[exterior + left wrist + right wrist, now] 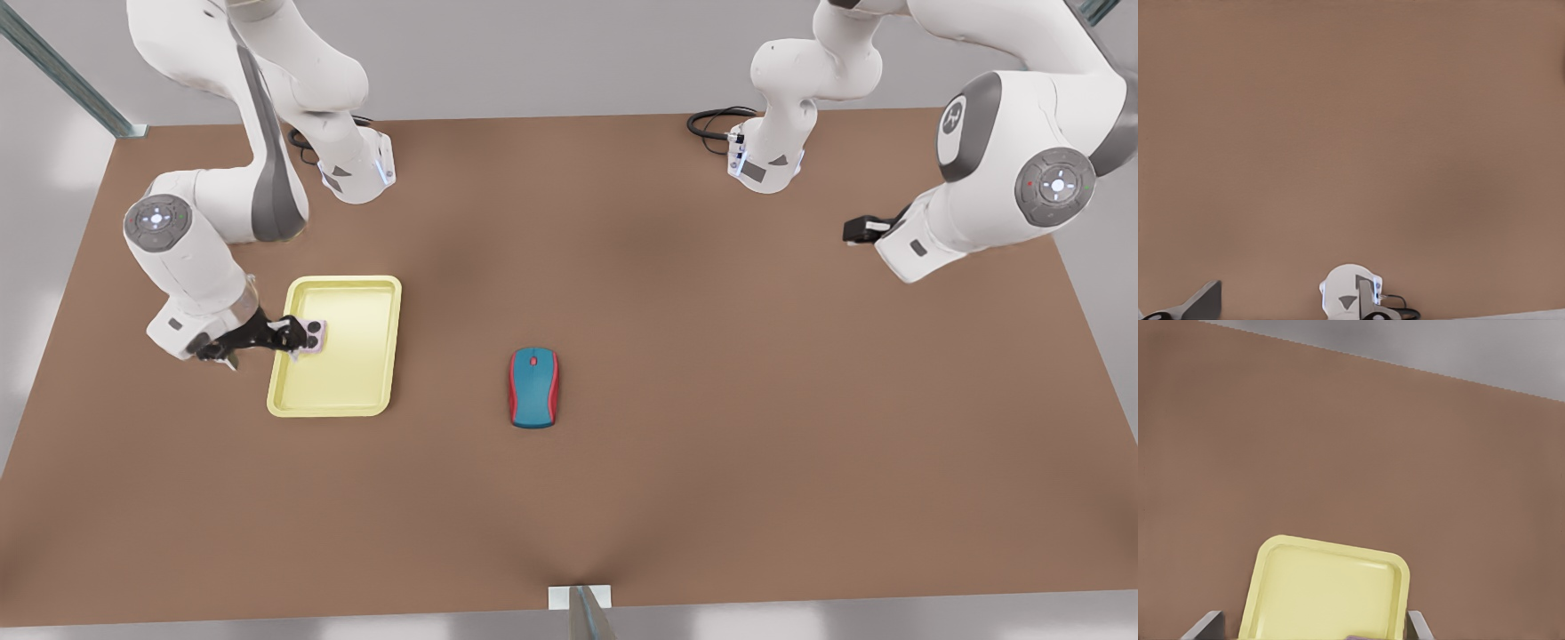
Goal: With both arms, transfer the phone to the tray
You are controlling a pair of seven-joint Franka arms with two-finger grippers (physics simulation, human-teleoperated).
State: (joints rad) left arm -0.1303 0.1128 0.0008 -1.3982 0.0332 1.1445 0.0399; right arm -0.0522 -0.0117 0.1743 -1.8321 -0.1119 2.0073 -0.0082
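Note:
The pale pink phone (pixel 313 335) with two black circles hangs at the left rim of the pale yellow tray (pixel 356 391), in the front view's left half. My right gripper (pixel 292 339) is open at it, reaching in from the tray's outer side. The right wrist view looks along the tray (pixel 1331 593) between grey fingertips (pixel 1207 625), and a sliver of the phone (pixel 1354 638) shows at the picture's edge. My left gripper (pixel 857 230) waits above the table at the front view's far right, open, one fingertip (pixel 1203 300) showing.
A teal-and-red computer mouse (pixel 533 388) lies mid-table, to the front view's right of the tray. Both arm bases (pixel 359 169) (pixel 765 160) stand at the table's far edge, and a black cable (pixel 711 120) lies there. One base (pixel 1350 299) appears in the left wrist view.

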